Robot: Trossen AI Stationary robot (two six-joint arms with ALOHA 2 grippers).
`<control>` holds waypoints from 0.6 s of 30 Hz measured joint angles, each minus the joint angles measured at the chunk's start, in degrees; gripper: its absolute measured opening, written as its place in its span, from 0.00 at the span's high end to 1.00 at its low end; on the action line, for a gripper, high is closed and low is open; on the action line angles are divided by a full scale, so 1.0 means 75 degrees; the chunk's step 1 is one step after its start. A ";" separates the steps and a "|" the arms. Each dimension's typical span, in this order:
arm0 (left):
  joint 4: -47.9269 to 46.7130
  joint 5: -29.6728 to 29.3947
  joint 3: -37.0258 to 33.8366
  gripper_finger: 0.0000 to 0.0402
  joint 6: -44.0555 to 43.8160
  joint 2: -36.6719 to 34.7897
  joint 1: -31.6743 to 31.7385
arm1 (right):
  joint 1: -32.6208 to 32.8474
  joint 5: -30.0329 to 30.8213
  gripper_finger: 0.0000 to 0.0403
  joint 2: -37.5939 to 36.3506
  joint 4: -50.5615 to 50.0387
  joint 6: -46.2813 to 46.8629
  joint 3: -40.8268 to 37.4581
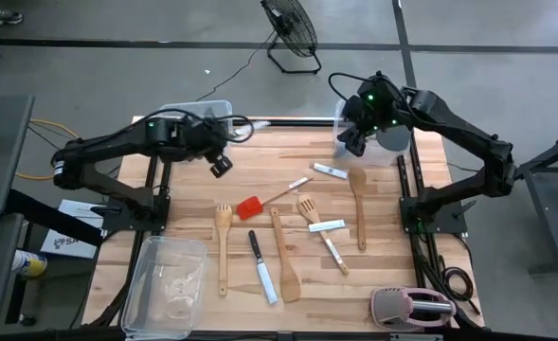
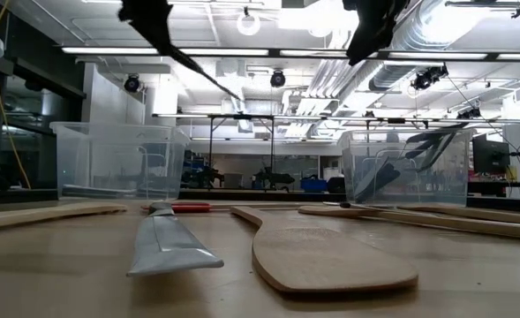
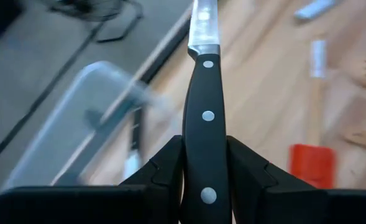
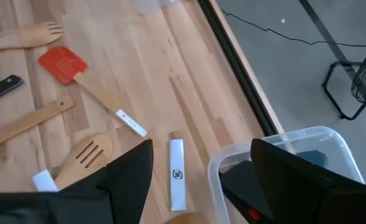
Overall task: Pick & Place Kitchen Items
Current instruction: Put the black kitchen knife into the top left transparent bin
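My left gripper (image 1: 220, 163) is above the table's far left part, next to the far left clear bin (image 1: 198, 116). It is shut on a black-handled knife (image 3: 204, 93). In the low view the knife (image 2: 198, 71) slants down from that gripper. My right gripper (image 4: 201, 186) is open and empty, beside the far right clear bin (image 1: 381, 133), which holds dark utensils (image 2: 418, 155). On the table lie a red spatula (image 1: 252, 206), wooden spoons (image 1: 224, 248) (image 1: 358, 204), wooden turners (image 1: 283, 258) (image 1: 307, 208) and another knife (image 1: 262, 270). My left gripper pinches the knife's black riveted handle (image 3: 204, 158) between its two fingers (image 3: 164, 171), toward the butt end. The knife lies along the fingers and sticks out ahead of them, blade (image 3: 202, 25) foremost. It is lifted clear of the table and slants downward.
A clear bin (image 1: 165, 282) stands at the near left corner. A pink-and-grey toaster (image 1: 413, 308) stands at the near right edge. Small white-bladed utensils (image 1: 331, 170) (image 1: 326, 225) lie between the spoons. A fan (image 1: 291, 33) stands on the floor beyond the far edge.
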 joint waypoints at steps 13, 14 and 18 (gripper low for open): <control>-0.1701 -0.0491 -0.0094 0.79 -0.0566 -0.0356 0.1477 | -0.0194 0.0017 0.35 0.0000 0.0666 0.0061 0.0000; -0.1720 -0.0500 -0.0165 0.79 -0.0550 -0.0355 0.1635 | -0.0194 0.0000 0.35 0.0000 0.0759 0.0061 0.0000; -0.1714 -0.0359 -0.0463 0.79 -0.0320 -0.0351 0.2341 | -0.0194 0.0003 0.35 0.0000 0.0948 0.0058 0.0000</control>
